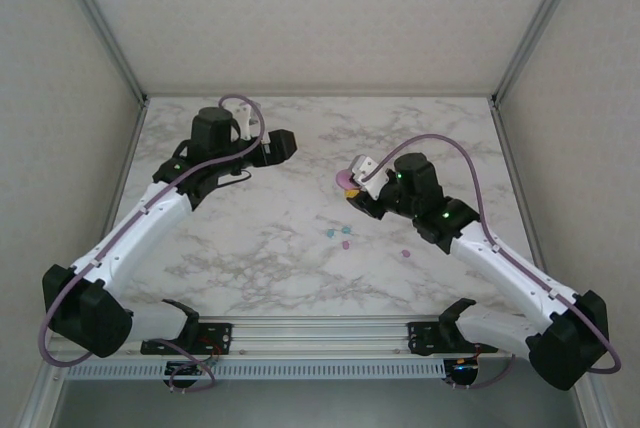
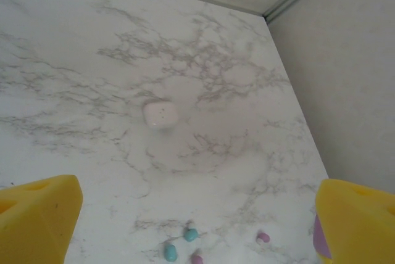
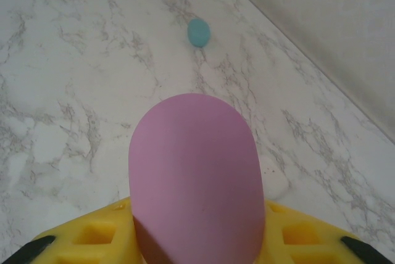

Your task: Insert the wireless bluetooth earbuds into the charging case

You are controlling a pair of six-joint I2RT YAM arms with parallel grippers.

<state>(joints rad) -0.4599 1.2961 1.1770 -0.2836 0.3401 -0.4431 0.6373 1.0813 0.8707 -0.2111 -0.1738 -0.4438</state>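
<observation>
Right pincer (image 1: 356, 186): pressed onto the pink case (image 3: 196, 171), which stands out past the yellow pads.
Case axis: its long side runs straight out of the jaws, toward 12 o'clock in the right wrist view. You cannot tell from here whether the lid is open.
Left pincer (image 2: 197, 224): spread wide and holding nothing, raised above the table (image 1: 260, 248) left of centre, toward the back.
Earbuds (image 1: 346, 232): loose on the marble, none in a case. Three sit close together, two teal and one pink, and a stray pink bud (image 1: 406, 253) lies well apart at their 4 o'clock.
Key relation: from the right pincer, the cluster lies near, at about 6 o'clock in the top view. From the left pincer it lies at about 5 o'clock and farther off.
Nearer arm: the right, but it is busy with the case, so your free hand for a pick is probably the left.
Left wrist view: the buds sit at 6 o'clock, low between the pads.
Bud axis: too small to tell.
White case (image 2: 160, 115): beyond the buds, at 12 o'clock in the left wrist view.
</observation>
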